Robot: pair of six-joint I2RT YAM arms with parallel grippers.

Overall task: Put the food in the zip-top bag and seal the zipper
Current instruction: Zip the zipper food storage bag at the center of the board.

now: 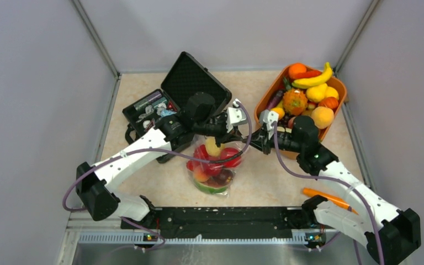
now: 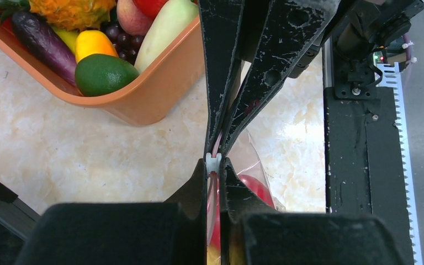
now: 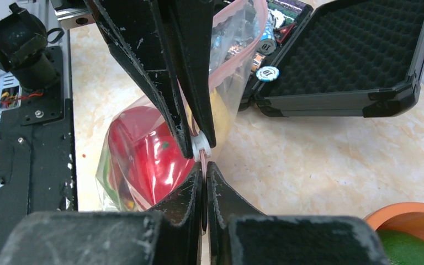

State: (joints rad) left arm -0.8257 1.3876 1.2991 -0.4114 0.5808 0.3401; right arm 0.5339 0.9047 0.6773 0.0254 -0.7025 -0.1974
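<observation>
Zip-top bag [image 1: 214, 168] sits at the middle of the desk [image 1: 160, 182], food [image 3: 143, 157] inside (mostly red); left tool [image 2: 214, 175] and right tool [image 3: 204, 168], tip to tip, each pinch its zipper [image 3: 242, 55] tight.

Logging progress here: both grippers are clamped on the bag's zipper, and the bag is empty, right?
No, it is not empty: the right wrist view shows the zip-top bag holding red food. The left gripper and the right gripper are both clamped on the zipper.
</observation>
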